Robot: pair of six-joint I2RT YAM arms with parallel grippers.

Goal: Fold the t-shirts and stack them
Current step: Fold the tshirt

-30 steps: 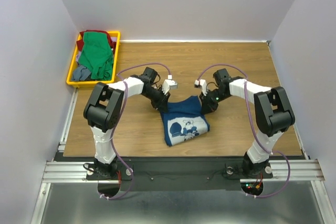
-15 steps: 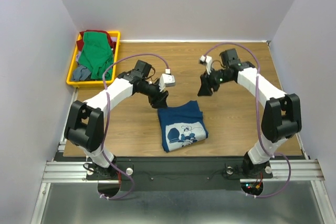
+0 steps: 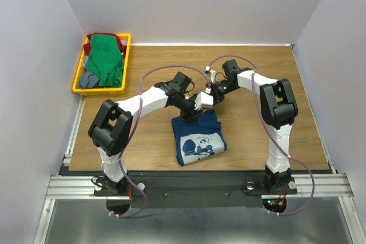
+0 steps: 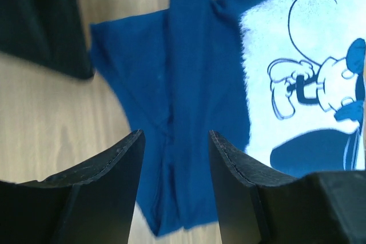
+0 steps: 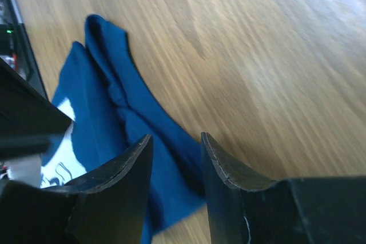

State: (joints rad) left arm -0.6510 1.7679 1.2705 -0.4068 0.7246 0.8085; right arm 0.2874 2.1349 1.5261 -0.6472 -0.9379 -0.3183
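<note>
The dark navy t-shirt (image 3: 197,138) lies folded on the table with its white print facing up. It also shows in the left wrist view (image 4: 194,84) and in the right wrist view (image 5: 114,124). My left gripper (image 3: 190,114) is open and empty just above the shirt's far edge (image 4: 174,141). My right gripper (image 3: 209,96) is open and empty over the shirt's far right corner (image 5: 176,147), close beside the left one. The green shirt (image 3: 104,56), the dark red shirt (image 3: 104,35) and the grey-blue shirt (image 3: 88,78) lie piled in the tray.
The yellow plastic tray (image 3: 75,78) stands at the table's far left corner. The wooden table (image 3: 257,135) is walled by grey panels on three sides. The two wrists sit close together above the shirt's far edge.
Both grippers had lifted and spread apart from the shirt; now they have come back together over its far edge. The shirt lies folded about as it was a second ago.
</note>
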